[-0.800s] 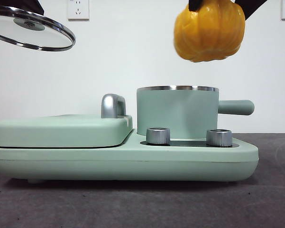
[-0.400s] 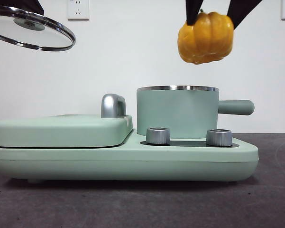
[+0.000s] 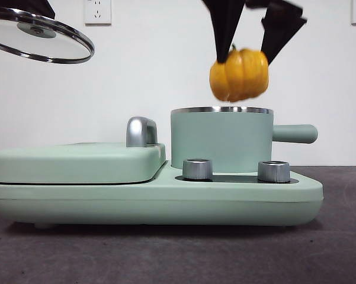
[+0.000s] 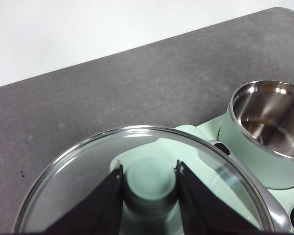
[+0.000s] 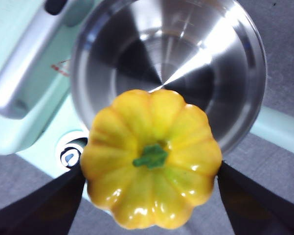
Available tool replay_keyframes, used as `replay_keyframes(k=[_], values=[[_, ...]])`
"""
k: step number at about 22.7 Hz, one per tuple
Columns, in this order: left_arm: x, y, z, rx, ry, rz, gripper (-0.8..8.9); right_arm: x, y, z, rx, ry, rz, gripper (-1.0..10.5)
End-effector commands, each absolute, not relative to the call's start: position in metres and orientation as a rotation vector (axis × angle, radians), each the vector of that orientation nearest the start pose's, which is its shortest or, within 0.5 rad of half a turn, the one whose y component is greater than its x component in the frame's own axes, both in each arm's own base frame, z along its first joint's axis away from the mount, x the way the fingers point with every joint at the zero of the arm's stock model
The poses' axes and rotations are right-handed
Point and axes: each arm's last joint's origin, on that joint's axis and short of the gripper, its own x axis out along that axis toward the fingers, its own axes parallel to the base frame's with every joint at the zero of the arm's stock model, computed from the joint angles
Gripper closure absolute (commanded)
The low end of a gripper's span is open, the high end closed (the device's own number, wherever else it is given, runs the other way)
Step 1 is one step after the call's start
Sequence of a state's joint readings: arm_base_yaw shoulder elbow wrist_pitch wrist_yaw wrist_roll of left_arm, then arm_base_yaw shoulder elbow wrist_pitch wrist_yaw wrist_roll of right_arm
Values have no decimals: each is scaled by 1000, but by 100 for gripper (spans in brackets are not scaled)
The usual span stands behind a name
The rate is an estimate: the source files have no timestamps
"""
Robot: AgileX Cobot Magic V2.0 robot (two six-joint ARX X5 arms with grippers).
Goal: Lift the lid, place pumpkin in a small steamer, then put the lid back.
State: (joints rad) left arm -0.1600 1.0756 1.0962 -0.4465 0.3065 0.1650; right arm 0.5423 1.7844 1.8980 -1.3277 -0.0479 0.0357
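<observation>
The small steamer [image 3: 221, 139] stands open and empty at center right of the front view, its steel bowl bare. Just above its rim, the right hand [image 3: 244, 59] grips the pumpkin [image 3: 239, 74]. At upper left, the left hand [image 4: 149, 177] pinches the lid [image 3: 40, 40] by its knob, above the flat hinged cover [image 3: 77, 162].

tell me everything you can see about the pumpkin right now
The small glossy yellow-orange ribbed plastic pumpkin has rounded lobes and a short green stem on top. It hangs upright in the air, clamped on two sides by the black jaws of the right gripper. It sits just above the steel rim of the small mint-green pot, touching neither rim nor wall. The pot's shiny steel inside lies below it.
</observation>
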Motion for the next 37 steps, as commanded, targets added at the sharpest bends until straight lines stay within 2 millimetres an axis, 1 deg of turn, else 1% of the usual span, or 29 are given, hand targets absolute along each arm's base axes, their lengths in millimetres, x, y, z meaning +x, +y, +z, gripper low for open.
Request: replay_keyframes(k=[1, 11, 19, 24, 31, 34, 36, 37], values=[[220, -45, 370, 136, 340, -501, 801, 310, 188, 348, -304, 1214, 506, 577], [220, -45, 370, 136, 340, -501, 801, 340, 199, 306, -339, 1277, 506, 577], [220, -45, 370, 136, 340, -501, 801, 358, 210, 284, -345, 1251, 525, 577], [220, -45, 370, 137, 340, -501, 801, 362, 213, 279, -350, 1229, 535, 577], [220, -45, 370, 136, 341, -501, 801, 367, 217, 265, -365, 1262, 538, 577], [220, -45, 370, 136, 341, -501, 801, 367, 219, 264, -373, 1259, 547, 572], [220, -45, 370, 136, 341, -501, 801, 365, 221, 264, -377, 1256, 555, 492], [220, -45, 370, 136, 341, -501, 801, 365, 222, 264, -378, 1256, 555, 482]])
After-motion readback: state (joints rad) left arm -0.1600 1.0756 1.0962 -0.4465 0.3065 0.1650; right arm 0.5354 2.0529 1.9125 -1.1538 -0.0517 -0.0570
